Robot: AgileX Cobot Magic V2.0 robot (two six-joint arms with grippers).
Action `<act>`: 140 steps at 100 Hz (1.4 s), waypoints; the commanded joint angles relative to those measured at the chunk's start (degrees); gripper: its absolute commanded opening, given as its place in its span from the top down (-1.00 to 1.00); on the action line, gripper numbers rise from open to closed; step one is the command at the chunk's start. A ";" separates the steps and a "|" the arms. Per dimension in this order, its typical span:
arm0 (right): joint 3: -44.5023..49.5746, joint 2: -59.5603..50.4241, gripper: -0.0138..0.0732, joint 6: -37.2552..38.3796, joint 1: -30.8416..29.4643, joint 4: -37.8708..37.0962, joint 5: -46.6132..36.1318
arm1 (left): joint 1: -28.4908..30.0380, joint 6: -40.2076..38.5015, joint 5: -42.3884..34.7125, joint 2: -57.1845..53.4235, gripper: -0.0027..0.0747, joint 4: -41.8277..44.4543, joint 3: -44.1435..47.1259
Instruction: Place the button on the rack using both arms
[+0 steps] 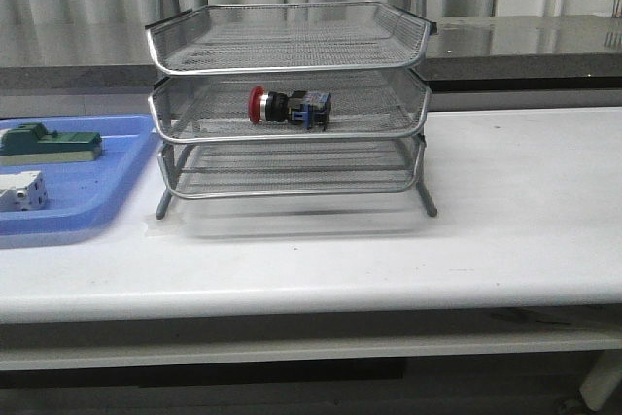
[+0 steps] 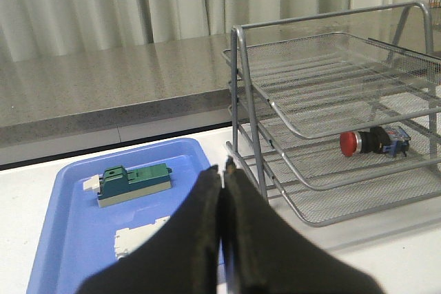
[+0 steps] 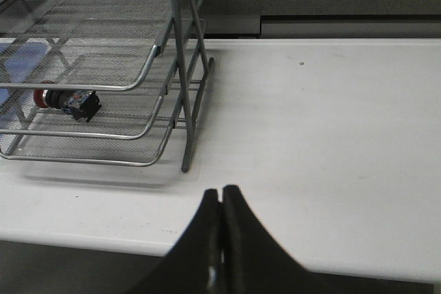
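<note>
The button, red cap, silver collar, blue-and-black rear block, lies on its side in the middle tier of the silver wire rack. It also shows in the left wrist view and the right wrist view. The rack shows in the left wrist view and the right wrist view. My left gripper is shut and empty, held back above the blue tray's near corner, left of the rack. My right gripper is shut and empty over the table's front edge, right of the rack. Neither arm shows in the front view.
A blue plastic tray lies left of the rack, holding a green block and a white block. They also show in the left wrist view: tray, green block, white block. A grey counter runs behind.
</note>
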 commanded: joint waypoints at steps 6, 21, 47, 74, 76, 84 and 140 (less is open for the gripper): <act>-1.14 -0.53 0.81 -0.08 -0.27 -0.16 -2.73 | -0.03 -0.68 -4.78 0.44 0.99 -0.66 -1.47; -1.14 -0.53 0.81 -0.08 -0.27 -0.16 -2.73 | -0.03 -0.68 -4.78 0.44 0.99 -0.66 -1.47; -1.14 -0.53 0.81 -0.08 -0.27 -0.16 -2.73 | -0.03 -0.68 -4.78 0.44 0.99 -0.66 -1.47; -1.07 -0.53 0.81 -0.08 -0.27 -0.11 -2.85 | -0.03 -0.68 -4.78 0.44 0.99 -0.66 -1.47; -0.98 -0.53 0.81 -0.08 -0.27 -0.11 -2.86 | -0.03 -0.68 -4.78 0.44 0.99 -0.66 -1.47; 0.03 -1.26 0.81 -0.08 -0.27 -0.17 -4.39 | -0.03 -0.68 -4.78 0.44 0.99 -0.66 -1.47; 24.42 -23.93 0.81 10.31 -0.27 -10.01 -21.21 | -0.03 -0.68 -4.78 0.44 0.99 -0.66 -1.47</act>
